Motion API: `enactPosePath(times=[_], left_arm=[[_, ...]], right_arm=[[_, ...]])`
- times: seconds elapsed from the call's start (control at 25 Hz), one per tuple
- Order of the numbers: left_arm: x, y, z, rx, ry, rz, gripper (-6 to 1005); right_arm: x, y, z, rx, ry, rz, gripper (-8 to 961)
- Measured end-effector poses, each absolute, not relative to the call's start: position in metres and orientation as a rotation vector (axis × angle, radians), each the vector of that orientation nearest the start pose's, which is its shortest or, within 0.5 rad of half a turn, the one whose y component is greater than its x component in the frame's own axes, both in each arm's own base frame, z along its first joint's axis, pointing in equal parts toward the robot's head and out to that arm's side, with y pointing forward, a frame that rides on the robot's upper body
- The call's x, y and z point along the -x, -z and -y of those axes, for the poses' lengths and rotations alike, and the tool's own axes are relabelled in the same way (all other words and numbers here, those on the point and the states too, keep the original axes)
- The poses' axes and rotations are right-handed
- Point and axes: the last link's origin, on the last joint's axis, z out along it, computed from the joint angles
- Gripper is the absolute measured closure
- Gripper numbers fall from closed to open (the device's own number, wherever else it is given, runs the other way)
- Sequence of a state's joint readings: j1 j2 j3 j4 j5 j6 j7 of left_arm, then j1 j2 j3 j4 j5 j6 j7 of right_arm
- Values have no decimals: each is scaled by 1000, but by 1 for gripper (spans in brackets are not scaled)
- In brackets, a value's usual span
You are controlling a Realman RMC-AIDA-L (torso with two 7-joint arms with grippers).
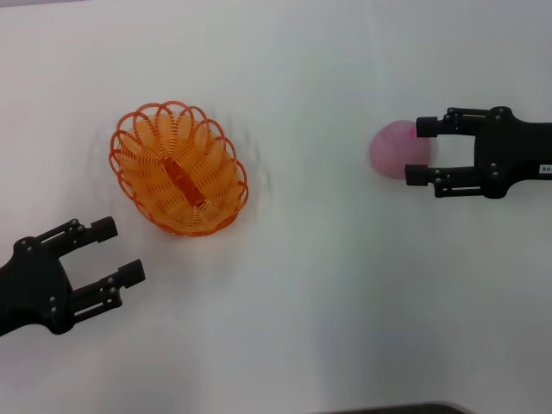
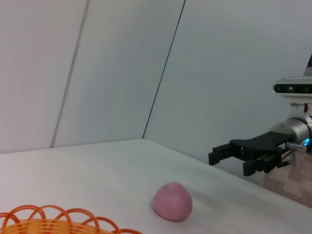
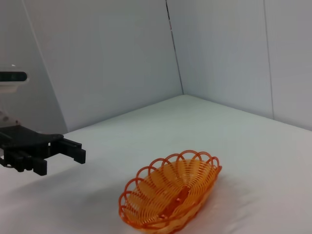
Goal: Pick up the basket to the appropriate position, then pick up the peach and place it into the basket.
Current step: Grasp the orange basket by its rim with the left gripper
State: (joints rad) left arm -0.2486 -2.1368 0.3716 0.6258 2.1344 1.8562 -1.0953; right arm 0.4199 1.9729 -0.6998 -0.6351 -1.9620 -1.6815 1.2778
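Note:
The orange openwork basket (image 1: 179, 168) sits empty on the white table, left of centre. It also shows in the right wrist view (image 3: 170, 195), and its rim shows in the left wrist view (image 2: 48, 219). The pale pink peach (image 1: 395, 148) lies on the table at the right, and also shows in the left wrist view (image 2: 173, 201). My right gripper (image 1: 418, 152) is open at the peach's right side. In the left wrist view it (image 2: 229, 163) hangs above and beyond the peach, not touching it. My left gripper (image 1: 121, 250) is open and empty, below and left of the basket. It shows in the right wrist view (image 3: 66, 162).
The white table (image 1: 328, 285) spreads between basket and peach. A dark edge (image 1: 405, 407) shows at the table's front. Pale walls stand behind the table in both wrist views.

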Motion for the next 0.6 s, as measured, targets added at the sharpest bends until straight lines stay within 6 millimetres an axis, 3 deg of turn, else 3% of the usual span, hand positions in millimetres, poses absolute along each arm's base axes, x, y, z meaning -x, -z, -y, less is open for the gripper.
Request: enactPosePath(times=[0.6], left_arm=[[322, -1, -215, 2583, 924, 674, 250]], right_arm=[[-298, -36, -299, 2751, -685, -560, 133]])
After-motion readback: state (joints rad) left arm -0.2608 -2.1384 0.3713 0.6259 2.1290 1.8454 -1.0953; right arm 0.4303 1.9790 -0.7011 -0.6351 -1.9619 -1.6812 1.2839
